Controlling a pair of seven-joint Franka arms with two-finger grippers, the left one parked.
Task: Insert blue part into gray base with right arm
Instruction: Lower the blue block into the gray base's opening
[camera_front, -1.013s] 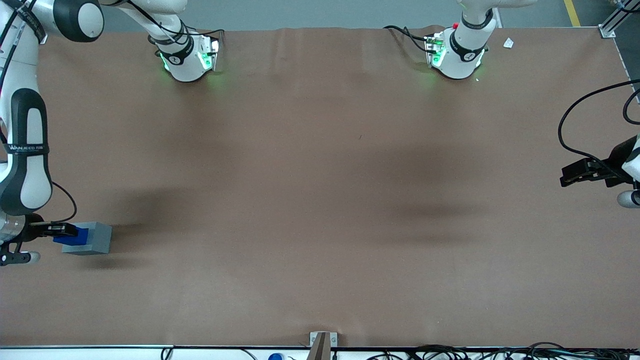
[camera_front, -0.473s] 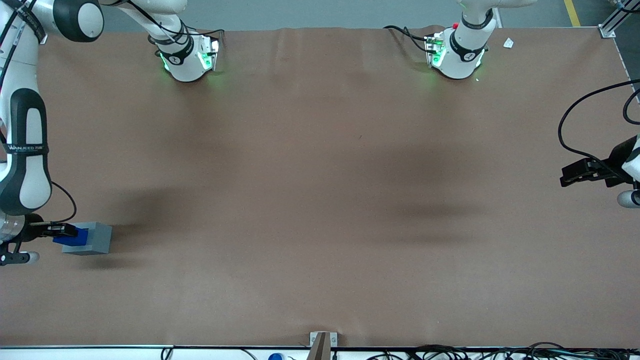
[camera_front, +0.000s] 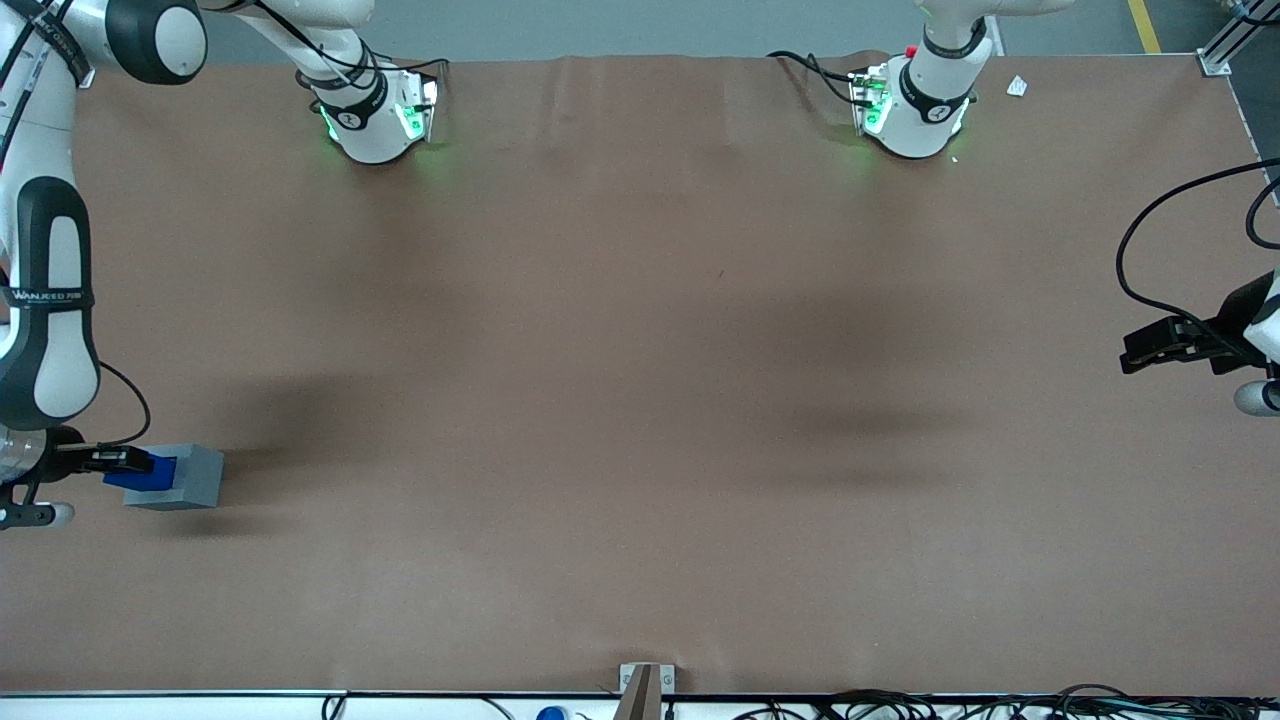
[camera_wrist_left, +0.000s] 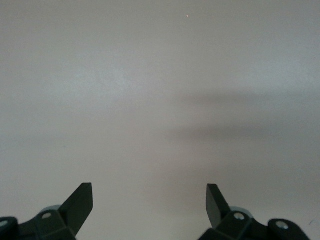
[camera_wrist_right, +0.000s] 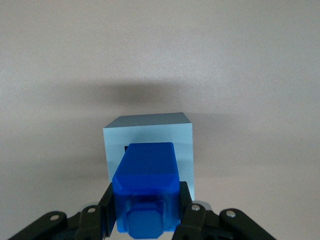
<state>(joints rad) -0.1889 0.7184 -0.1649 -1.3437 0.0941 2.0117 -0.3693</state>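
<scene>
Front view. My right arm (camera_front: 45, 300) reaches down at its own end of the surface (camera_front: 640, 400). My hand (camera_front: 125, 462) sits low there, clenched on the blue part (camera_front: 145, 474). The gray base (camera_front: 190, 476) rests on the surface directly ahead of my fingertips, and the blue part overlaps its top. Whether the part is touching the base or held just above it, this view does not settle.

Right wrist view. My hand (camera_wrist_right: 145, 210) grips the blue part (camera_wrist_right: 146, 187) by its two flanks, one finger on each side. The raised stub points back toward my wrist. The part's leading end lies over the top face of the gray base (camera_wrist_right: 149, 134). A small dark patch, probably the recess, shows just past that leading end; most of the recess is covered by the part.

Left wrist view. Bare surface (camera_wrist_left: 160, 100) only; no task item appears.

Status, by my judgement. Done: pick-up, carry, rough alignment over the base. Left: seating the part fully in the recess, then letting go and withdrawing. I cannot tell how deep the part sits, if at all.
</scene>
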